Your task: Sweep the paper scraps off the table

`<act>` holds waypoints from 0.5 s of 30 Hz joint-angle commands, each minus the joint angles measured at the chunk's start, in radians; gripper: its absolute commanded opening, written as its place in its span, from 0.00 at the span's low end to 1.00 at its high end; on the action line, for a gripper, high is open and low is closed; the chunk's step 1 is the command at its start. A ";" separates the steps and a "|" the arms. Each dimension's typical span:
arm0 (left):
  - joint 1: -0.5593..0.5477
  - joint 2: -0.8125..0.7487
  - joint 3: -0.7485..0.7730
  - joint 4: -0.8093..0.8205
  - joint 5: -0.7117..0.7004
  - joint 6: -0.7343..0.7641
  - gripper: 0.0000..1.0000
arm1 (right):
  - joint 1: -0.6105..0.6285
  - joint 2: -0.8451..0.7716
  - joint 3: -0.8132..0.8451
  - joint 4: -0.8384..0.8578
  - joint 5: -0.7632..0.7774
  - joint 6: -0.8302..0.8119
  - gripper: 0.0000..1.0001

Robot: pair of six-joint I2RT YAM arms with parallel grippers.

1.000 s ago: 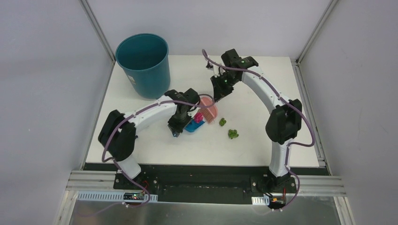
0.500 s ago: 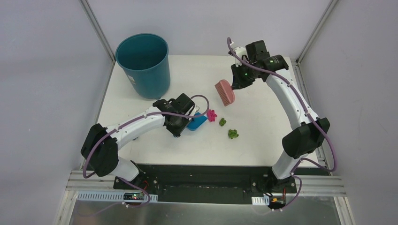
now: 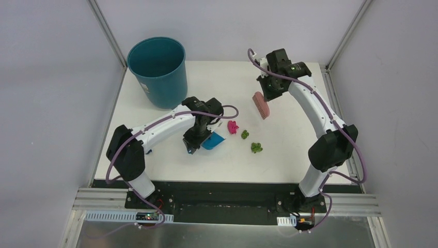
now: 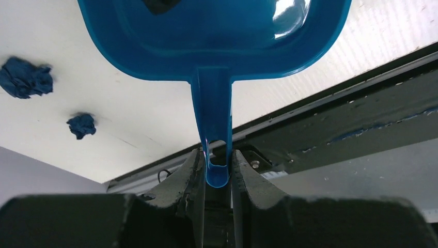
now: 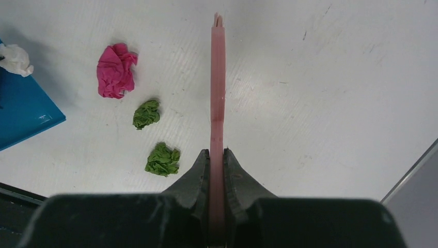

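Note:
My left gripper (image 3: 200,135) (image 4: 217,153) is shut on the handle of the blue dustpan (image 3: 213,141) (image 4: 214,36), which is held a little above the white table (image 3: 289,155). A white scrap (image 5: 15,59) rests on the pan's edge (image 5: 20,116). Just right of the pan lie a magenta scrap (image 3: 233,126) (image 5: 114,70) and two green scraps (image 3: 245,134) (image 3: 256,148) (image 5: 146,114) (image 5: 162,159). Two dark blue scraps (image 4: 25,77) (image 4: 81,125) lie beside the pan in the left wrist view. My right gripper (image 3: 268,92) (image 5: 216,151) is shut on the pink brush (image 3: 261,105) (image 5: 217,88), lifted behind and to the right of the scraps.
A teal round bin (image 3: 157,70) stands at the table's back left corner. A black strip (image 3: 222,183) runs along the near edge, and grey walls enclose the table on three sides.
The right arm swung the brush away from the dustpan toward the back right. The magenta scrap went from the pan's mouth onto the table beside it. The left arm and pan shifted slightly.

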 commanded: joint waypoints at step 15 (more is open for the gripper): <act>-0.041 0.327 0.195 -0.005 0.073 0.093 0.00 | 0.110 0.228 -0.011 -0.026 -0.413 0.119 0.00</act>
